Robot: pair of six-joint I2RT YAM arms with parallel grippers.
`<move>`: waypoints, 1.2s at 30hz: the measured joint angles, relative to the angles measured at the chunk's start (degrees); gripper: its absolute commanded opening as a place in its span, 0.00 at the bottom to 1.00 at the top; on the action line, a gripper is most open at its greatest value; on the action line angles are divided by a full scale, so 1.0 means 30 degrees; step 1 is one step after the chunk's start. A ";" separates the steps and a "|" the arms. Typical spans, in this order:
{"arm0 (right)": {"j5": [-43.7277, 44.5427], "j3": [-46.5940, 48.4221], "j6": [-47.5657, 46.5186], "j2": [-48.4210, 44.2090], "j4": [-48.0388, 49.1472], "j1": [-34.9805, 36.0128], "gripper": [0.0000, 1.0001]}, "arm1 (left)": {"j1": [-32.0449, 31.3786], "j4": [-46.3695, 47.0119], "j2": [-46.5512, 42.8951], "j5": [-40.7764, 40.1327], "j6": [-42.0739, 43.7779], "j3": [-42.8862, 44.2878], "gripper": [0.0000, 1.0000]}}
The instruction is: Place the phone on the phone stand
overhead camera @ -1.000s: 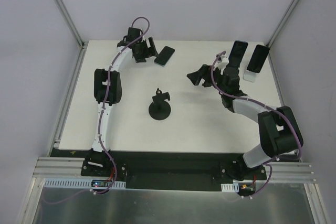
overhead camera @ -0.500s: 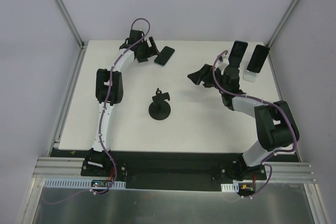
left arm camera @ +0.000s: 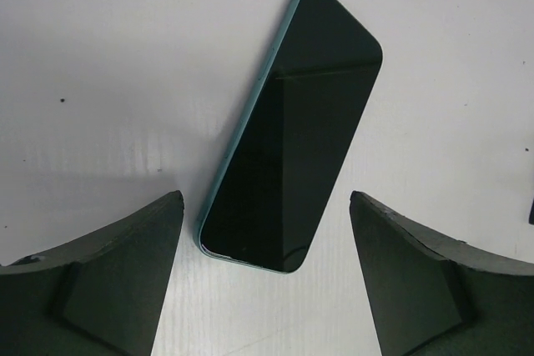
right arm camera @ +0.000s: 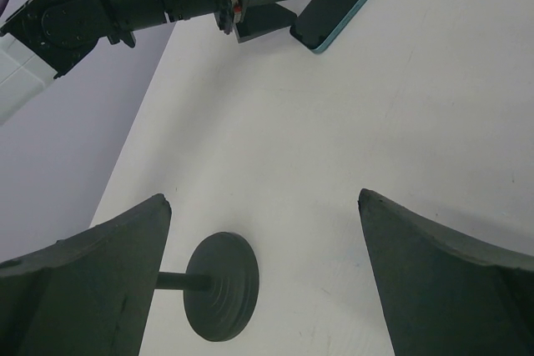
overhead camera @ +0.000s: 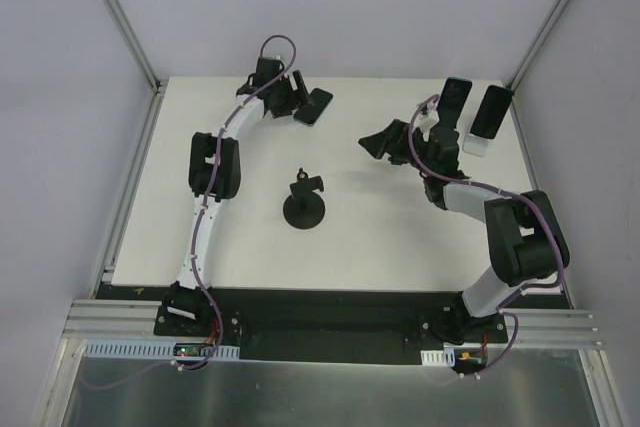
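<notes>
Left claw (left arm camera: 264, 199): released and spread wide, grasping nothing. Its fingers (left arm camera: 108, 273) flank the near end of the phone, and I see a gap of bare desk on each side.
Phone (left arm camera: 292, 131): lying flat, screen up, near the far edge of the desk (overhead camera: 400, 247). It has a teal edge and sits at a slant between the open fingers.
Right claw (right arm camera: 264, 198): also released and empty. It hangs over the right half of the desk and looks back across it.
Phone stand (overhead camera: 303, 202): black, with a round base and a short post. It stands upright mid-desk, well apart from the phone, with nothing on it.
Far right corner: two other phones (overhead camera: 490, 109), one of them leaning in a white holder (overhead camera: 478, 144).
Done so far: I judge only the approach. The left claw is lined up but there is no grip.
Left to do: clench on the phone, lift it, carry it to the stand and seat it.
Hard to make out: the stand's cradle is too small to read from overhead. My right wrist view shows only its base and post, the top cut off by a finger. The left fingers sit low above the desk. The right arm hides what props up the second far phone.
</notes>
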 measured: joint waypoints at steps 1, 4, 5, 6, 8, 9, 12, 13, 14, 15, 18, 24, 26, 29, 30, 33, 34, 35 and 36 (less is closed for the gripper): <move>-0.0022 0.0000 0.0080 0.0029 0.0044 -0.0044 0.97 | -0.0109 -0.0022 0.0000 -0.0175 0.0153 0.0000 0.81; -0.0080 0.0000 0.0270 0.0109 0.0255 -0.0138 0.97 | -0.0605 -0.0109 -0.0015 -0.0903 0.0940 0.0007 0.82; -0.0087 0.0000 0.0342 0.0131 0.0321 -0.0175 0.97 | -0.0787 -0.0153 -0.0015 -0.1239 0.1231 0.0036 0.82; -0.0095 0.0000 0.0408 0.0146 0.0415 -0.0204 0.97 | -0.1005 -0.0321 -0.0044 -0.1566 0.1552 0.0058 0.82; -0.0146 0.0000 0.0517 0.0168 0.0597 -0.0270 0.97 | -0.1355 -0.0597 -0.0080 -0.2025 0.1953 0.0109 0.84; -0.0182 0.0000 0.0605 0.0182 0.0707 -0.0291 0.97 | -0.1486 -0.0787 -0.0087 -0.2273 0.2120 0.0153 0.84; -0.0306 0.0000 0.0801 0.0219 0.0984 -0.0364 0.97 | -0.1814 -0.1362 -0.0102 -0.3002 0.2761 0.0335 0.85; -0.0372 0.0000 0.0882 0.0240 0.1035 -0.0393 0.97 | -0.1865 -0.1603 -0.0102 -0.3184 0.2914 0.0430 0.85; -0.0408 0.0000 0.0940 0.0262 0.1107 -0.0401 0.97 | -0.1982 -0.1843 -0.0102 -0.3388 0.3038 0.0510 0.86; -0.0437 0.0000 0.0998 0.0299 0.1173 -0.0415 0.97 | -0.2062 -0.2091 -0.0102 -0.3555 0.3191 0.0568 0.87; -0.0525 0.0000 0.1180 0.0459 0.1384 -0.0459 0.97 | -0.2361 -0.2754 -0.0109 -0.4262 0.3636 0.0780 0.92; -0.0590 0.0000 0.1515 0.0503 0.1770 -0.0568 0.97 | -0.3082 -0.4306 -0.0102 -0.5654 0.4699 0.1275 0.94; -0.0597 -0.0015 0.1617 0.0503 0.1953 -0.0612 0.97 | -0.3228 -0.4903 -0.0102 -0.5923 0.5005 0.1421 0.88; -0.0670 -0.0022 0.1785 0.0517 0.2047 -0.0678 0.97 | -0.3373 -0.5574 0.0036 -0.5952 0.5260 0.1821 0.89; -0.0714 -0.0022 0.1851 0.0539 0.2113 -0.0699 0.97 | -0.3395 -0.5719 0.0095 -0.5952 0.5362 0.1967 0.89; -0.0787 -0.0022 0.1996 0.0656 0.2310 -0.0750 0.97 | -0.3432 -0.6011 0.0138 -0.5960 0.5457 0.2135 0.87; -0.0801 -0.0022 0.2062 0.0714 0.2404 -0.0758 0.97 | -0.3432 -0.6040 0.0138 -0.5974 0.5442 0.2135 0.87; -0.0845 -0.0022 0.2098 0.0780 0.2463 -0.0765 0.97 | -0.3424 -0.6069 0.0138 -0.6003 0.5384 0.2127 0.89; -0.0867 -0.0022 0.2135 0.0852 0.2470 -0.0765 0.97 | -0.3424 -0.6047 0.0131 -0.5989 0.5333 0.2084 0.91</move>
